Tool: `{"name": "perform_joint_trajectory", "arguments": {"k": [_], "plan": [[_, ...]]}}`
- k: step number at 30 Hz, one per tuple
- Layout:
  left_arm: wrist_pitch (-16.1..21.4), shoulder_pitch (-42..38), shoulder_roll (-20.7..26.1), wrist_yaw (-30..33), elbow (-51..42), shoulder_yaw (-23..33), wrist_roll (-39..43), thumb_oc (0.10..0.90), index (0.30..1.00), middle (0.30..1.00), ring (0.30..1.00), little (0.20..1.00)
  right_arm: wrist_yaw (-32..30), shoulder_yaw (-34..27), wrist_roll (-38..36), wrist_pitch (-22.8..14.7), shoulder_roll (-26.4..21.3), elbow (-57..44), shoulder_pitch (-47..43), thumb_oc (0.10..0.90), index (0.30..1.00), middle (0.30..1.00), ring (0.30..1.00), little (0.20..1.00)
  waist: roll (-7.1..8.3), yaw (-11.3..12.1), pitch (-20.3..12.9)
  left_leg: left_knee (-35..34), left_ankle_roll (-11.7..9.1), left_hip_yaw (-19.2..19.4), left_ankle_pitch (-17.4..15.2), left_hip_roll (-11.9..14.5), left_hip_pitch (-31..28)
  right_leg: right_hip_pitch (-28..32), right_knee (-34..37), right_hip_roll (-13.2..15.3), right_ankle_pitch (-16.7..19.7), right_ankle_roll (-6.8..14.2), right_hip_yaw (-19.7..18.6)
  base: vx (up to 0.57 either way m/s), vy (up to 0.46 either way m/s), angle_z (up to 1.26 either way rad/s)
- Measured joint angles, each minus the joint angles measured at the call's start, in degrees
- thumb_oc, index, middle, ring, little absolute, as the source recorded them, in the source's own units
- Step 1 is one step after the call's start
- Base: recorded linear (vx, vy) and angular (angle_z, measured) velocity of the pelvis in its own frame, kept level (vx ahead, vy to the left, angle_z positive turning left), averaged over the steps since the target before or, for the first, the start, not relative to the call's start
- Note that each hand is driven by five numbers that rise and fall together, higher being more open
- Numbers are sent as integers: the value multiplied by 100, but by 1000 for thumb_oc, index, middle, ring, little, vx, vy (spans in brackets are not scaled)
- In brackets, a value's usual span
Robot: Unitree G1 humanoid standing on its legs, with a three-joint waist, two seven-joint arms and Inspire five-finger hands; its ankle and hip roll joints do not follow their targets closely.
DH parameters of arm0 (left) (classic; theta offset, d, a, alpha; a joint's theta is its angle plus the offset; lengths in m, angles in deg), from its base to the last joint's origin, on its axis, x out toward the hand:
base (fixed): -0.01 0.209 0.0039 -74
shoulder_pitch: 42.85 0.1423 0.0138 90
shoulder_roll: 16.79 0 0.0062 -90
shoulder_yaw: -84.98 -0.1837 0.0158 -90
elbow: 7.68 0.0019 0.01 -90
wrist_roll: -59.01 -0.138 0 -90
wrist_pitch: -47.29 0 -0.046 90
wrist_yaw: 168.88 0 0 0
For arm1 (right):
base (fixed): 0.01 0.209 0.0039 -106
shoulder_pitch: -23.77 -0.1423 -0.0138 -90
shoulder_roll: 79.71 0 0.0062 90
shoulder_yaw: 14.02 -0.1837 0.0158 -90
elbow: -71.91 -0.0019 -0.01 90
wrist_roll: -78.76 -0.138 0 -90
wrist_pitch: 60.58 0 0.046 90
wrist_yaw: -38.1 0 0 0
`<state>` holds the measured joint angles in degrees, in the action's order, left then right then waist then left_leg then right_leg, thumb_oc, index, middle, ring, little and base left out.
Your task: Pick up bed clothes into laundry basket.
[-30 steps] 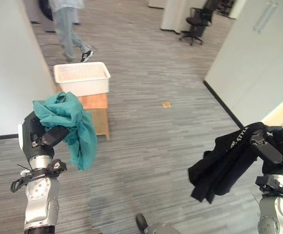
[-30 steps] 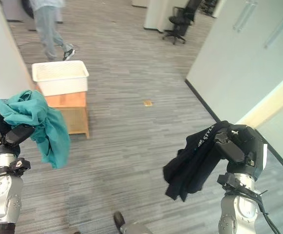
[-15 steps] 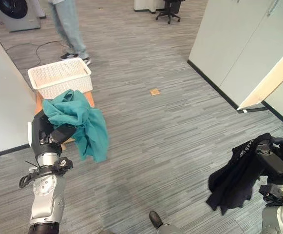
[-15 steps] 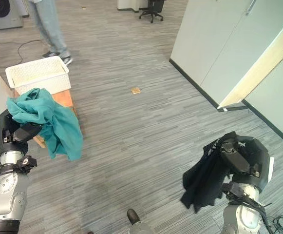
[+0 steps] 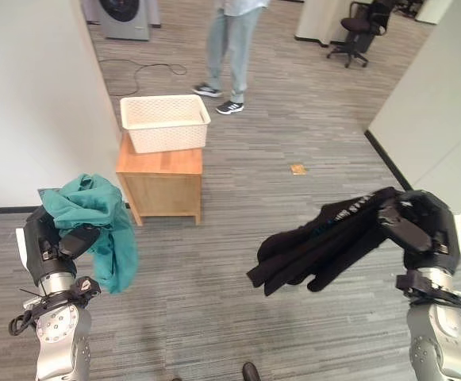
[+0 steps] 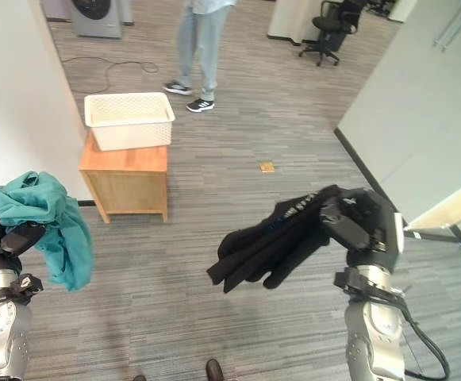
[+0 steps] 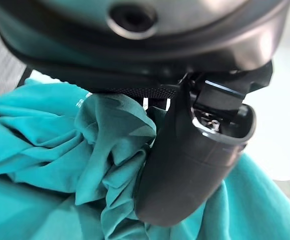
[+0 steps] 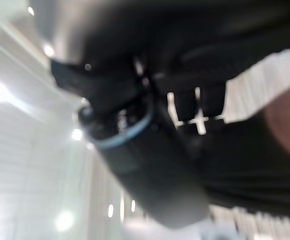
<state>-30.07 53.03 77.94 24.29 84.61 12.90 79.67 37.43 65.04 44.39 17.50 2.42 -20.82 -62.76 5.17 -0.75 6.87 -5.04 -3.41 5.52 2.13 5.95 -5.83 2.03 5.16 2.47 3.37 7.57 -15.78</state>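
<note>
A white laundry basket point(image 5: 166, 121) stands on a small wooden cabinet point(image 5: 160, 184) ahead, against the wall. My left hand point(image 5: 53, 246) is shut on a teal garment point(image 5: 94, 226), which hangs from it at the lower left; in the left wrist view the thumb point(image 7: 184, 165) presses into the teal cloth point(image 7: 85, 160). My right hand point(image 5: 418, 232) is shut on a black garment point(image 5: 317, 248) that swings out to the left of it; the black cloth point(image 8: 244, 165) fills the space past the fingers in the right wrist view.
A person point(image 5: 232, 48) in jeans stands just beyond the basket. A white wall point(image 5: 32, 95) runs along the left, white cabinets point(image 5: 444, 111) along the right. A washing machine point(image 5: 123, 14) and an office chair point(image 5: 355, 32) are farther back. A small tan scrap point(image 5: 297, 169) lies on the carpet.
The camera has swung, so the basket and cabinet now sit closer to the centre. The black garment has swung out to the left of my right hand. Both hands keep their hold.
</note>
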Motion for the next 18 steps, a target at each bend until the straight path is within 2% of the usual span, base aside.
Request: {"name": "perform_joint_trajectory", "arguments": {"k": [3,7,9,10,11,12,14,16,18], "plan": [[-1,29,3,0,4,5,38,400,300,300,300,300,94,297,0,87,0,1,-143,400,300,300,300,300,38,176,-3,0,5,-84,22,-19,47,-2,0,27,-2,-3,62,99,30,14],[0,49,45,1,4,9,254,400,300,300,300,300,74,282,1,88,-2,3,-155,400,300,300,300,300,47,178,-13,1,77,-172,67,-116,226,-173,-84,116,-31,-12,118,85,71,9],[-2,18,78,5,57,-42,303,400,300,300,300,300,36,264,7,111,-28,14,-194,400,300,300,300,300,-46,139,37,47,205,-237,46,-145,352,-584,-665,18,-99,87,78,49,121,-9],[6,-152,146,3,230,-239,333,400,300,300,300,300,39,143,24,122,-32,-2,-157,400,300,300,300,300,-182,44,244,449,423,-272,-191,-240,559,-1179,-1836,-92,-179,204,-75,86,120,-5],[2,-234,150,-1,317,-321,366,400,300,300,300,300,35,104,32,123,-41,-37,-182,400,300,300,300,300,-252,-22,400,735,551,-299,-324,-308,650,-1482,-2527,-167,-193,228,-185,145,64,6],[-54,-264,139,-22,388,-480,391,400,300,300,300,300,51,48,51,133,-106,-105,-124,400,300,300,300,300,-441,-185,528,993,577,-383,-364,-257,692,-1853,-3509,-248,-196,266,-201,124,40,12],[-59,-246,170,-123,370,-566,384,400,300,300,300,300,44,15,107,148,-116,-107,116,400,300,300,300,300,-451,-304,548,1072,725,-330,-448,-436,614,-2212,-4228,-152,-215,70,-185,210,-20,-2],[-43,-257,256,-120,320,-509,387,400,300,300,300,300,53,-32,157,147,-89,-115,281,400,300,300,300,300,-467,-372,562,1070,796,-295,-532,-500,642,-2502,-4085,-139,-285,133,-169,517,-75,-23],[-41,-259,263,-100,306,-375,395,400,300,300,300,300,54,-62,153,148,-11,-110,398,400,300,300,300,300,-488,-435,575,1060,802,-297,-536,-470,656,-2398,-2879,-229,-620,475,-244,442,-121,-14]]}}
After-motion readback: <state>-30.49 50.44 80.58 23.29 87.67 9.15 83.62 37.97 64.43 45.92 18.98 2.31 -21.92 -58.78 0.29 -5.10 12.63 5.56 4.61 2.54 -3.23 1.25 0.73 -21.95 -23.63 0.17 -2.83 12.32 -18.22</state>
